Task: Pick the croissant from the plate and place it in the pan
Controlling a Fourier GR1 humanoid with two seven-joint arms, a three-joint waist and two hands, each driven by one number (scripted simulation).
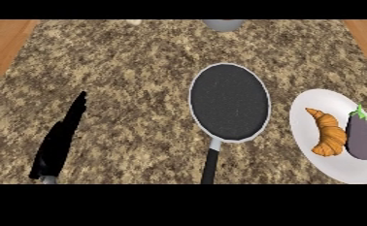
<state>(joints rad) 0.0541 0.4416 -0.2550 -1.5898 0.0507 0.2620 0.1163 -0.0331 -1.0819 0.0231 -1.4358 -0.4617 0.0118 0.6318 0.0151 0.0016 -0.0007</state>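
— Two containers you can see on the surface [129,74]: the pan [229,101] in the middle and the white plate [315,118] at the right edge, near each other but not touching.

— What do you find inside them?

— You find the croissant [327,133] on the plate, lying beside a purple eggplant [357,135] with a green stem. The two are just beside each other, the croissant on the side nearer the pan. The pan has a dark bottom and a pale rim, and its handle [210,164] points toward the lower edge.

— And the robot hand?

— You see only the left robot hand [61,137], at the lower left, well apart from the pan. Its fingers are straight, pointing up, and it holds nothing. At the far edge you see part of a grey round object [224,24].
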